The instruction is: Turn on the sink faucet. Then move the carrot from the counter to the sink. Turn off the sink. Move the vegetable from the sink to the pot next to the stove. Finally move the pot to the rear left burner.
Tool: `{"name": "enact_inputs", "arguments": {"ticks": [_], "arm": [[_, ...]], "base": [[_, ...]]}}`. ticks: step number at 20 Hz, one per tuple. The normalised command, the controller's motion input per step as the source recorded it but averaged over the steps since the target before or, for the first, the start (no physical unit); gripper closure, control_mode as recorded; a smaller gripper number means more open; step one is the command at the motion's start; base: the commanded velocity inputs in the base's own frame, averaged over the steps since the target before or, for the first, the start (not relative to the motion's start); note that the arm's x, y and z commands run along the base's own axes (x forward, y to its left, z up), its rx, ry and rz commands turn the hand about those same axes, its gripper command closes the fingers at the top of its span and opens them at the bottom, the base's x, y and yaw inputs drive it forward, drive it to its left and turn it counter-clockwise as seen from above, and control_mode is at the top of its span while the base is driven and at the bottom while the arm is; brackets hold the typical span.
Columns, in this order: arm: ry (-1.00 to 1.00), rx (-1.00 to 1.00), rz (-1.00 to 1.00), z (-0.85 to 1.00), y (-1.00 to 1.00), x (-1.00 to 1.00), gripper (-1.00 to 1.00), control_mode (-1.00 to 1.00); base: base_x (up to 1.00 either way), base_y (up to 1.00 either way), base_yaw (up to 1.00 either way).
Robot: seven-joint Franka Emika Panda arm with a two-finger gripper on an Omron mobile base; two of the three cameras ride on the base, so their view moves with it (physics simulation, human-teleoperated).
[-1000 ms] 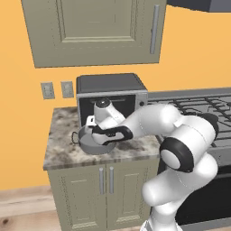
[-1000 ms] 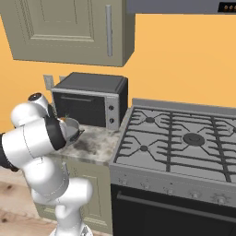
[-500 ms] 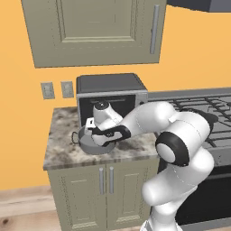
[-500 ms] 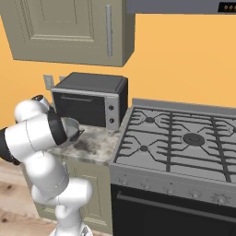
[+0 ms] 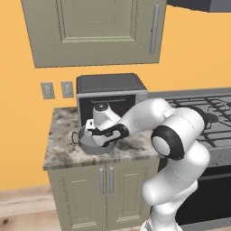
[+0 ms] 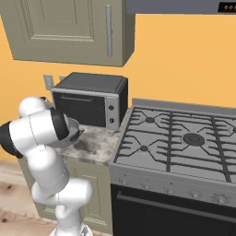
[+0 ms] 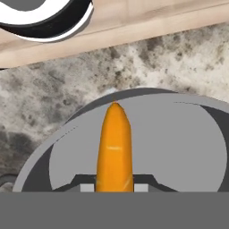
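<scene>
My gripper [image 7: 115, 188] is shut on the orange carrot [image 7: 115, 145], which sticks out between the fingertips with its tapered end pointing away. Right below it lies the grey floor of the pot [image 7: 179, 143]. In the left base view the hand hangs over the small round dark-grey pot [image 5: 90, 144], which stands on the speckled counter [image 5: 61, 155] in front of the microwave. From the right base view my arm covers most of the pot [image 6: 74, 130]. I cannot tell if the carrot touches the pot's floor.
A black-and-silver microwave [image 5: 110, 92] stands close behind the pot. The grey gas stove [image 6: 184, 138] with black grates lies to the right of the counter [image 6: 99, 146]. An olive-grey wall cabinet [image 5: 94, 29] hangs overhead.
The hand with the carrot has shifted slightly left and lower over the pot, and the elbow has swung a little. The pot has stayed put.
</scene>
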Motion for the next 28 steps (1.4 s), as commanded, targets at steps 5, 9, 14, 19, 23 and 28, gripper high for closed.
{"name": "enact_inputs", "arguments": {"ticks": [5,9,14,19,23,28], "arm": [[0.04,0.0,0.0,-0.07,0.03,0.12,-1.0,-1.0],[0.03,0.0,0.0,-0.09,0.03,0.11,-1.0,-1.0],[0.0,0.02,0.0,-0.02,0.0,0.0,-1.0,-1.0],[0.0,0.03,-0.01,0.11,-0.04,-0.06,-1.0,-1.0],[0.0,0.03,-0.06,0.2,-0.32,-0.24,-1.0,-1.0],[0.0,0.03,-0.1,0.05,-0.37,-0.24,-1.0,-1.0]], "base": [[0.0,0.0,0.0],[0.0,0.0,0.0],[0.0,0.0,0.0],[0.0,0.0,0.0],[0.0,0.0,0.0],[0.0,0.0,0.0]]}}
